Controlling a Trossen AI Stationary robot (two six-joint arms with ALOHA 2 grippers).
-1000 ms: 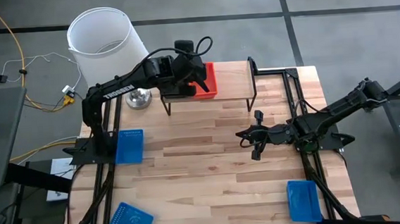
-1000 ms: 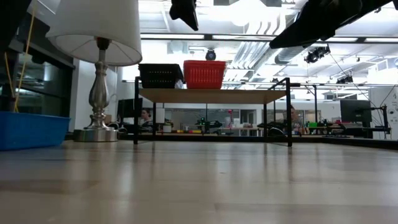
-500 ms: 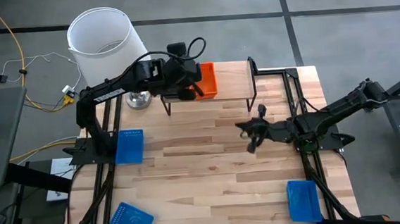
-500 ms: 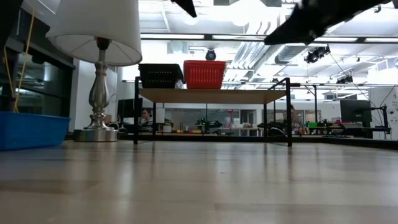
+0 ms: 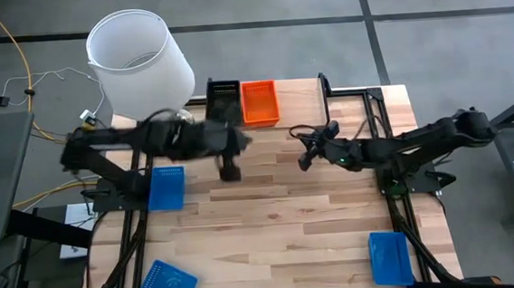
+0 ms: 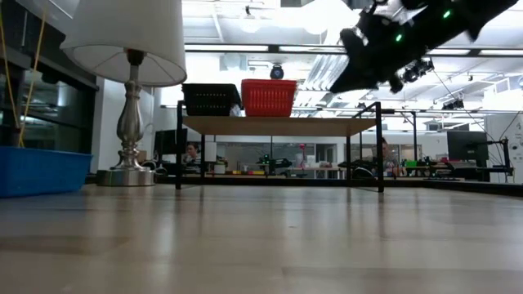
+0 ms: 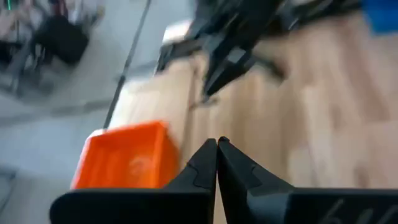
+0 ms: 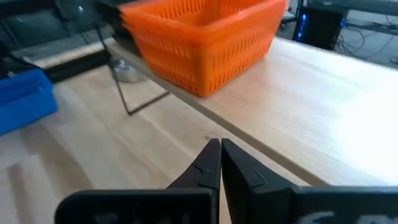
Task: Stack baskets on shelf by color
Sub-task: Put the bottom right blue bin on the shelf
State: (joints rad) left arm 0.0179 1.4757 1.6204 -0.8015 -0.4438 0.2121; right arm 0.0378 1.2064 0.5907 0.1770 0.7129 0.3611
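High view, shelf: low riser with a light wooden rectangular top and thin black metal legs (image 5: 290, 101), standing at the far edge of the larger pale plank tabletop (image 5: 280, 215).
Baskets on shelf: one orange plastic mesh basket (image 5: 259, 102) and one black plastic mesh basket (image 5: 224, 101) sit side by side on the riser's left part, just beside each other; the low view shows both upright on its top.
Baskets on tabletop: three blue plastic mesh baskets, one near the left arm's base (image 5: 166, 188), one at the near left corner, tilted (image 5: 167, 284), one at the near right corner (image 5: 389, 256).
Left gripper: the left gripper (image 5: 230, 157) hangs over the tabletop in front of the riser's left leg, well clear of the two shelved baskets; its wrist view shows the two dark fingers pressed together with nothing between them.
Right gripper: the right gripper (image 5: 305, 150) reaches in from the right, over the tabletop just in front of the riser's front edge, apart from the left gripper; its wrist view shows the fingers closed tip to tip and empty, with the orange basket ahead on the riser.
Other: a white cylindrical lampshade on a silver metal lamp base (image 5: 138, 61) stands at the far left corner, beside the riser.
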